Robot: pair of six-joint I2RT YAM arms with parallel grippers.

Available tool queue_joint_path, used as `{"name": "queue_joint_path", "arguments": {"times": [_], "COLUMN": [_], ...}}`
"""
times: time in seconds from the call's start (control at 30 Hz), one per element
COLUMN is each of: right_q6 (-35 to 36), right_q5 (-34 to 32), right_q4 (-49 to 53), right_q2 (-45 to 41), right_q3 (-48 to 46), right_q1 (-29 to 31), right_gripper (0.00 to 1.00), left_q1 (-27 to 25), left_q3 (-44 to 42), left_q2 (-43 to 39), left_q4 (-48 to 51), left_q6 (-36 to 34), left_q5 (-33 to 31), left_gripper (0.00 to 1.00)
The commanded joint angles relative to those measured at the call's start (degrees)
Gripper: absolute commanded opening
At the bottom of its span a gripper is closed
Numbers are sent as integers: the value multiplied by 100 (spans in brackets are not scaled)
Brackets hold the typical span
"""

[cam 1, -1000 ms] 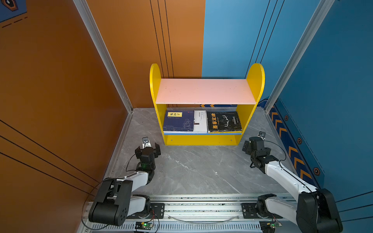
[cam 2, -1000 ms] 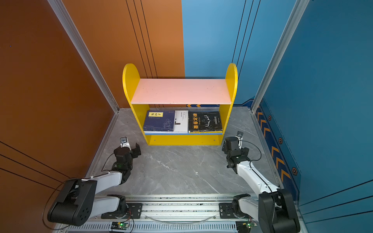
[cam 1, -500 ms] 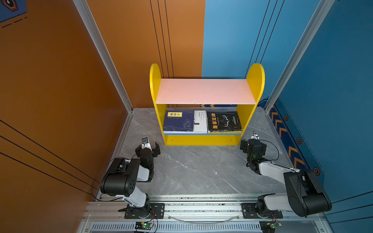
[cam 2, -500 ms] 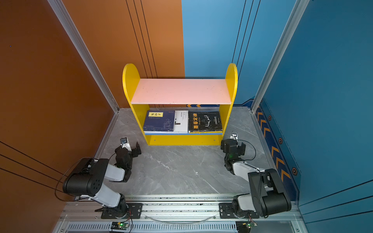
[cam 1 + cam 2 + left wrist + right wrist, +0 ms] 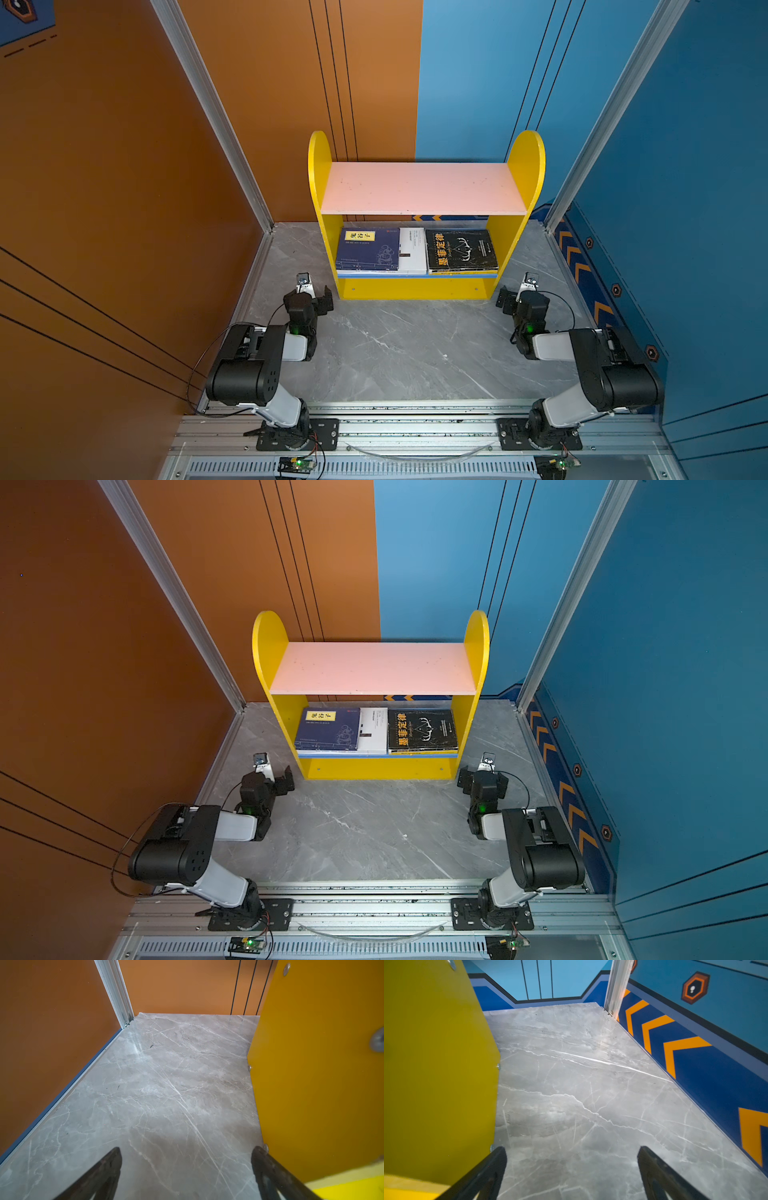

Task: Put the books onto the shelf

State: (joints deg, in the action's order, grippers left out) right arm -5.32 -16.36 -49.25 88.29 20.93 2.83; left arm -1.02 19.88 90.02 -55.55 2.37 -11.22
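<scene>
Books (image 5: 415, 251) lay flat on the lower board of the shelf (image 5: 419, 287), at centre in both top views. Left tool (image 5: 187, 1149) and right tool (image 5: 572, 1148) stood wide and empty beside its front corners. Placement judged complete; any retreat should clear the side panels.

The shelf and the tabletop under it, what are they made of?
Shelf: probably painted or laminated board, smooth matte faces, metal screw heads in the yellow side panel. Tabletop: grey marble look, white veins, faint sheen; real stone or printed sheet, cannot tell.

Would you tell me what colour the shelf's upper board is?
The upper board is pink, clearest in both top views.
</scene>
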Motion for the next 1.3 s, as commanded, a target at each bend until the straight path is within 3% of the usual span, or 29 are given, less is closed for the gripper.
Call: {"name": "queue_joint_path", "arguments": {"times": [0.0, 0.47, 0.7, 1.27], "right_q6": [18, 76, 75, 76], "right_q5": [222, 2, 2, 1], "right_q4": [-205, -207, -208, -207], "right_q2": [-43, -49, -49, -49], "right_q3": [1, 1, 1, -1], "right_q1": [-64, 47, 51, 51], "right_gripper": [100, 100, 100, 100], "left_q1": [26, -346, -113, -105], "left_q3": [103, 88, 201, 212], "left_q2": [-54, -68, -52, -39], "left_q4": [120, 114, 299, 317], "left_q6": [-76, -349, -244, -245], "left_q5": [127, -402, 102, 134], "left_gripper": [98, 98, 98, 98]}}
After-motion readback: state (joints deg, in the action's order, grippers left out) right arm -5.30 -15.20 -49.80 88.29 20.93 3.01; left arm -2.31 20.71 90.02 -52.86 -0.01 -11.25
